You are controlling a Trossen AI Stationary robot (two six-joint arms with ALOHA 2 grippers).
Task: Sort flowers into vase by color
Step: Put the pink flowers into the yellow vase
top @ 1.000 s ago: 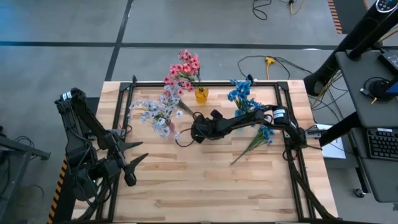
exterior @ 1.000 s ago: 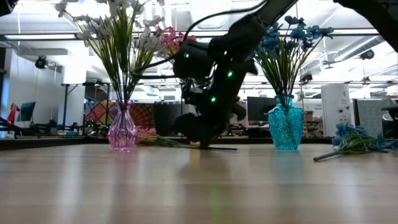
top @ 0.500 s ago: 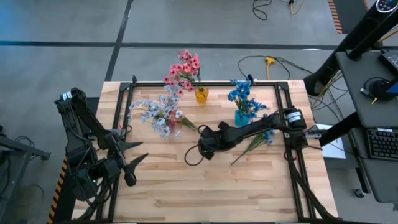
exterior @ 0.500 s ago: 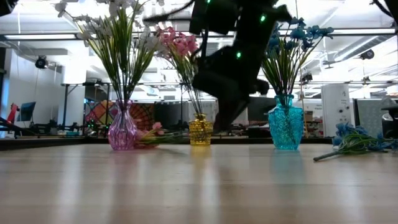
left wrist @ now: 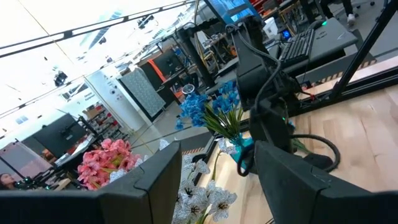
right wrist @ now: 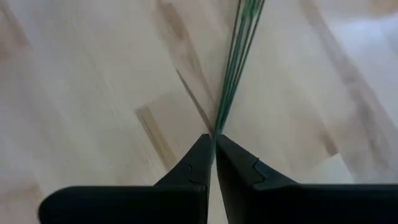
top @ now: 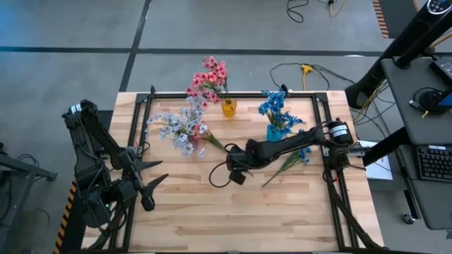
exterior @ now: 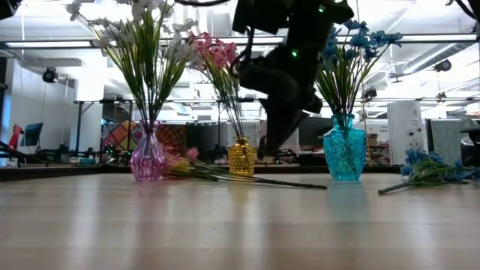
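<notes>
My right gripper [right wrist: 214,140] hangs over the table's middle [top: 235,175], slanting down, shut and empty above the thin green stems of a pink flower sprig [exterior: 184,160]. The sprig's blossoms rest on the table beside the pink vase [exterior: 148,157], which holds white flowers [top: 180,130]. The yellow vase [exterior: 241,157] holds pink flowers [top: 210,76]. The blue vase [exterior: 345,154] holds blue ones [top: 272,106]. A loose blue sprig [top: 293,159] lies at the right. My left gripper [top: 159,173] waits open and level at the table's left. My right gripper is above the sprig's bundled green stems [right wrist: 219,121], with nothing between its two fingers. It comes from above, slanting down, with the stems lying below the fingertips. The blossom end [exterior: 180,160] lies on the table. A long stretch of stem [exterior: 285,182] shows low along the tabletop.
A black frame [top: 321,106] runs round the table's back and sides. A loose cable loop [top: 215,176] hangs by my right gripper. Bare wood [top: 233,219] stretches across the near half. Desks and a keyboard [top: 432,162] stand off the table's right side.
My right gripper has risen from the tabletop near the vases and moved toward the near edge, tipping steeper. It stays shut, with the stems on the table below it. The pink sprig's stem now shows as a long line across the table; its blossoms stay by the pink vase.
</notes>
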